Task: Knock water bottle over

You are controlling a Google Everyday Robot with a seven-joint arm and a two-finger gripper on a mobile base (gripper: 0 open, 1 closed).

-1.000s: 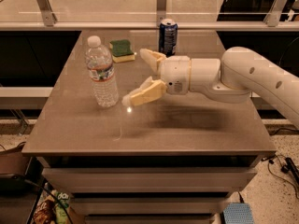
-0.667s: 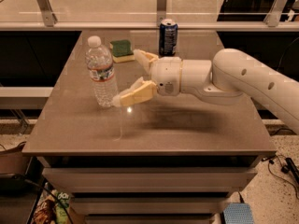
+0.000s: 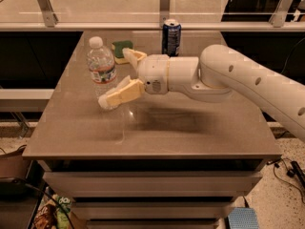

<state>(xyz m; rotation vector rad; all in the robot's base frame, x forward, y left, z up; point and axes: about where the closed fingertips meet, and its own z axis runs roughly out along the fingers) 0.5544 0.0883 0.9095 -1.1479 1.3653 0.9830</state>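
The water bottle stands upright on the left part of the table. It is clear ribbed plastic with a white cap and a label band with red. My gripper is open, reaching in from the right. Its near finger lies low in front of the bottle's base, and its far finger is behind and to the right of the bottle. The bottle sits at the mouth of the open fingers. I cannot tell whether a finger touches it.
A dark blue soda can stands at the back middle of the table. A green and yellow sponge lies behind the gripper. A glass rail runs behind the table. Drawers sit under the tabletop.
My gripper has moved left toward the bottle, from about a hand's width to its right until the fingers reach around it. The bottle still stands upright in the same spot.
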